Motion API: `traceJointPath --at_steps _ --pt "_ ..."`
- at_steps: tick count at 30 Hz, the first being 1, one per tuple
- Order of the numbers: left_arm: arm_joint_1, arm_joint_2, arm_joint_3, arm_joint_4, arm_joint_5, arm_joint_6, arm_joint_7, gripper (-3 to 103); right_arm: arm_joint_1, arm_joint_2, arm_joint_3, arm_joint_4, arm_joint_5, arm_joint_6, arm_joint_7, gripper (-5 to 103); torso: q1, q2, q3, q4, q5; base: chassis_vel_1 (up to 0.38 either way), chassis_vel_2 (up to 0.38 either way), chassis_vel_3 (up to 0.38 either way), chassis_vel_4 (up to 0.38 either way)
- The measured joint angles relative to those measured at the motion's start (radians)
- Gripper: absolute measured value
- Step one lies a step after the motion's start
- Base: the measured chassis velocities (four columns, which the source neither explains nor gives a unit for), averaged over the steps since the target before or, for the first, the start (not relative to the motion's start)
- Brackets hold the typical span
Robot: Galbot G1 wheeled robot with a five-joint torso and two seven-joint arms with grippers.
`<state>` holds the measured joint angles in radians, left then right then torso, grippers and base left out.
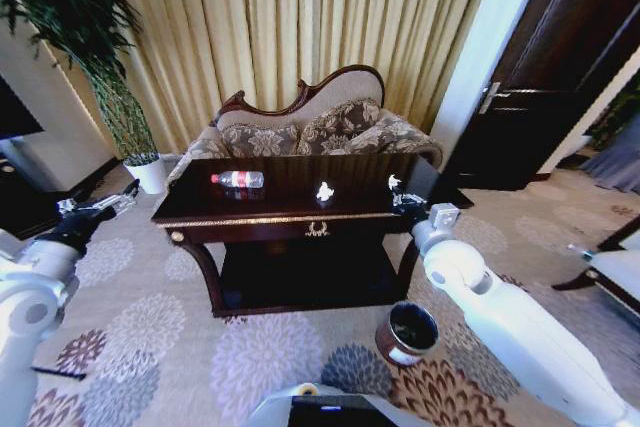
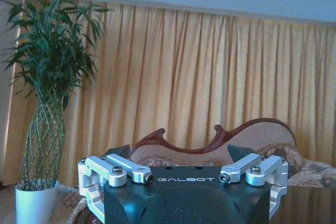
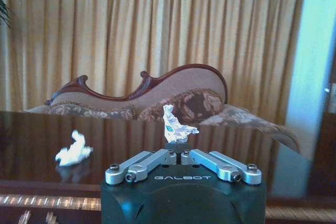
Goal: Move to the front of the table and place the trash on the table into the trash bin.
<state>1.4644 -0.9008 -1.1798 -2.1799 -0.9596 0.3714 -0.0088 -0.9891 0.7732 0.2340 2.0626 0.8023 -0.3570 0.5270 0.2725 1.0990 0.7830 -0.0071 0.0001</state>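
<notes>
Right gripper (image 3: 177, 145) pinching paper scrap (image 3: 176, 125) above table (image 3: 31, 135); left arm raised, idle

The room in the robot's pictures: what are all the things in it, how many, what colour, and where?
Table: one, dark glossy wood with gold trim, middle of the room.
Bottle: one, clear with red label, lying on the table's left part.
Paper scraps: two, white; one lying mid-table, one pinched in the right gripper.
Trash bin: one, reddish-brown, on the carpet by the table's right front leg.
Sofa: one, brown patterned, behind the table.
Plant: one, green in a white pot, far left.
Curtains: gold, back wall.
Door: one, dark, right.
Left gripper: left of the table, open.
Right gripper: over the table's right end.
</notes>
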Motion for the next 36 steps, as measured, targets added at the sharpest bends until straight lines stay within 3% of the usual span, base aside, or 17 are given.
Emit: traceJointPath --at_steps 3,5,8,13,14,16,21,28,29,31,33,34,36 --pt "0.000 0.000 -0.001 -0.001 0.000 0.000 0.000 100 -0.006 0.015 -0.001 -0.025 0.014 -0.030 0.020 0 -0.001 0.001 0.000 0.0000 -0.0003 0.199 -0.173 -0.200 0.185" --pt "0.001 -0.002 -0.003 -0.003 0.000 0.000 0.000 100 -0.023 0.048 0.001 -0.063 0.048 -0.107 0.083 0 -0.001 0.001 -0.001 0.0001 -0.0001 0.054 -0.067 -0.070 0.087" --pt "0.002 -0.003 -0.005 -0.003 0.000 0.000 0.000 100 -0.060 0.083 0.012 -0.112 0.058 -0.167 0.117 0 0.000 0.000 0.000 0.0007 0.0003 0.024 -0.006 -0.024 0.043" --pt "0.002 -0.006 -0.005 0.000 0.000 0.000 0.000 100 -0.109 0.141 0.030 -0.241 0.009 -0.235 0.107 0 0.002 -0.001 0.001 -0.0004 -0.0003 -0.031 0.039 0.031 -0.058" --pt "0.002 -0.006 -0.005 0.000 0.000 0.000 0.000 100 -0.109 0.141 0.030 -0.241 0.009 -0.235 0.107 0 0.002 -0.001 0.001 -0.0004 -0.0003 -0.066 0.050 0.054 -0.092" --pt "0.004 -0.006 -0.007 -0.001 -0.001 -0.002 0.000 100 -0.104 0.212 0.032 -0.422 -0.075 -0.241 0.088 0 0.002 -0.001 0.001 -0.0004 0.0000 -0.034 0.025 0.015 -0.033" --pt "0.020 0.001 -0.031 -0.001 -0.015 -0.007 0.002 100 -0.061 0.293 0.025 -0.673 -0.194 -0.212 0.065 0 0.000 0.000 0.000 0.0004 0.0001 0.000 0.000 0.000 0.000" --pt "0.034 0.001 -0.041 0.008 -0.016 -0.017 0.014 100 -0.023 0.361 0.006 -0.836 -0.294 -0.154 0.057 -3 0.001 0.000 0.000 0.0002 0.0001 0.000 0.000 0.000 0.000" --pt "0.035 0.000 -0.041 0.008 -0.016 -0.018 0.014 100 -0.011 0.377 0.004 -0.876 -0.327 -0.134 0.064 7 0.001 0.000 0.000 0.0002 -0.0002 0.000 0.000 0.000 0.000" --pt "0.036 0.000 -0.041 0.008 -0.016 -0.018 0.015 100 -0.006 0.383 0.003 -0.892 -0.341 -0.126 0.066 7 0.001 0.000 0.000 0.0003 -0.0001 0.000 0.000 0.000 0.000" --pt "0.038 0.002 -0.043 0.008 -0.016 -0.019 0.015 100 0.000 0.385 -0.001 -0.908 -0.362 -0.121 0.066 17 0.001 0.000 0.000 0.0001 -0.0003 0.000 0.000 0.000 0.000" --pt "0.038 0.004 -0.043 0.011 -0.016 -0.019 0.015 100 0.000 0.383 -0.002 -0.909 -0.368 -0.120 0.065 28 0.001 0.000 0.000 0.0002 -0.0001 0.000 0.000 0.000 0.000" --pt "0.036 0.005 -0.043 0.013 -0.016 -0.019 0.015 100 0.000 0.380 -0.002 -0.909 -0.370 -0.120 0.065 28 0.001 0.000 0.000 0.0002 -0.0001 0.000 0.000 0.000 0.000"
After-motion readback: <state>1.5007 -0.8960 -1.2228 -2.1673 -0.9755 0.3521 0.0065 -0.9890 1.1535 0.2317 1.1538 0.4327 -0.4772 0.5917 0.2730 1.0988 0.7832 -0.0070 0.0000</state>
